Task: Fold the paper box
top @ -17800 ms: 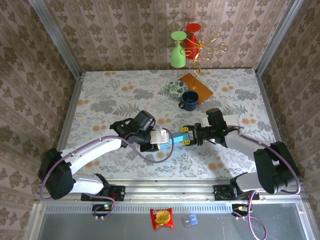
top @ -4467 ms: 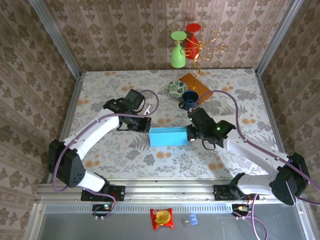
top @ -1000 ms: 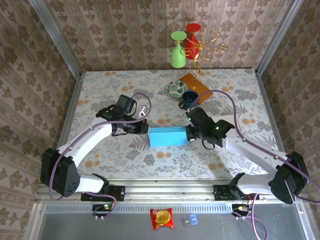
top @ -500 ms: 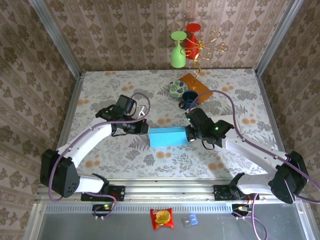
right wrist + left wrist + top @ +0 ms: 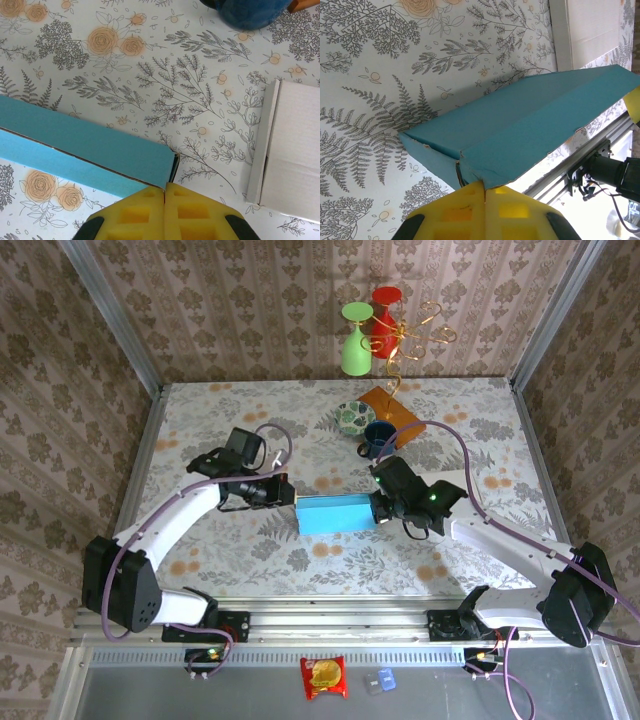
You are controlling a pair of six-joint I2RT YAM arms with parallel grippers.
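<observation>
From above: the blue box (image 5: pixel 338 513) is held up above the counter (image 5: pixel 230 420), mid-way between my two arms. My left claw (image 5: pixel 291 497) grips its left end and my right claw (image 5: pixel 377 511) its right end. The mug (image 5: pixel 380 437) and plate (image 5: pixel 350 417) sit well behind, out of the way.

Left wrist now: my left claw (image 5: pixel 485 191) is closed, yellow pads pinching the thin cardboard edge at the box's end. The tip is right against the near end of the box (image 5: pixel 520 125). That end looks loose, and a flap edge shows just above my pads.

Right wrist: my right claw (image 5: pixel 165 192) is closed too, pads pinching the cardboard at the corner of the box (image 5: pixel 85 145) where a dark gap shows at the end. A white carton (image 5: pixel 295 150) lies just to the side, clear of the box.

I'd say I'm at the end-flap stage, bracing both ends. The next move calls for even, opposed pushes so the flaps tuck in without the box sliding or buckling.
</observation>
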